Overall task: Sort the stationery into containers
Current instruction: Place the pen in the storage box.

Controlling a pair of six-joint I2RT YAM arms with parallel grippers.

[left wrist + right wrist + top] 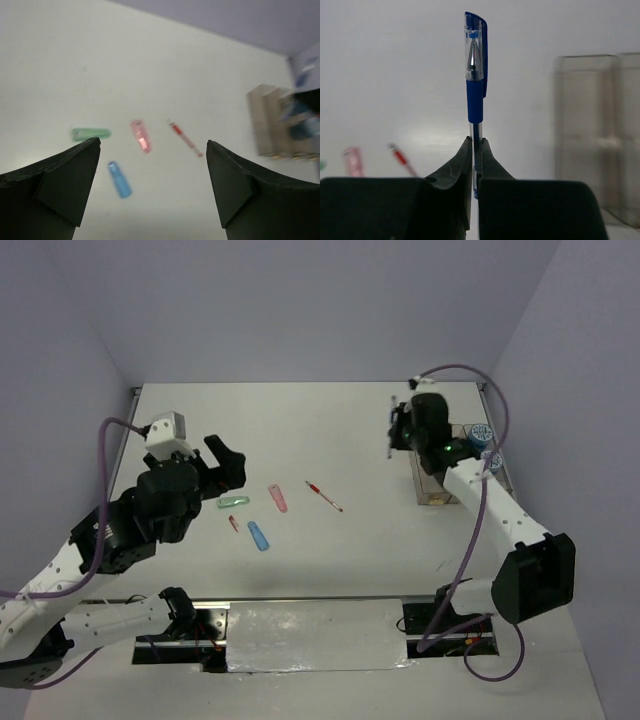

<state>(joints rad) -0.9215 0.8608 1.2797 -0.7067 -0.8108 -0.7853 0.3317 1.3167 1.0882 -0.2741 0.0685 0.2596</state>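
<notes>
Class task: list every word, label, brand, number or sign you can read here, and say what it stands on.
No text can be read anywhere.
The blue pen in the right gripper shows no print.
The patterned roll and the pink piece are too small or blurred to tell.

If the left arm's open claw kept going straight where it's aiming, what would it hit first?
Most likely the wall, or the bare table well beyond the pink piece: the left gripper points nearly level. Depth is hard to judge.
</notes>
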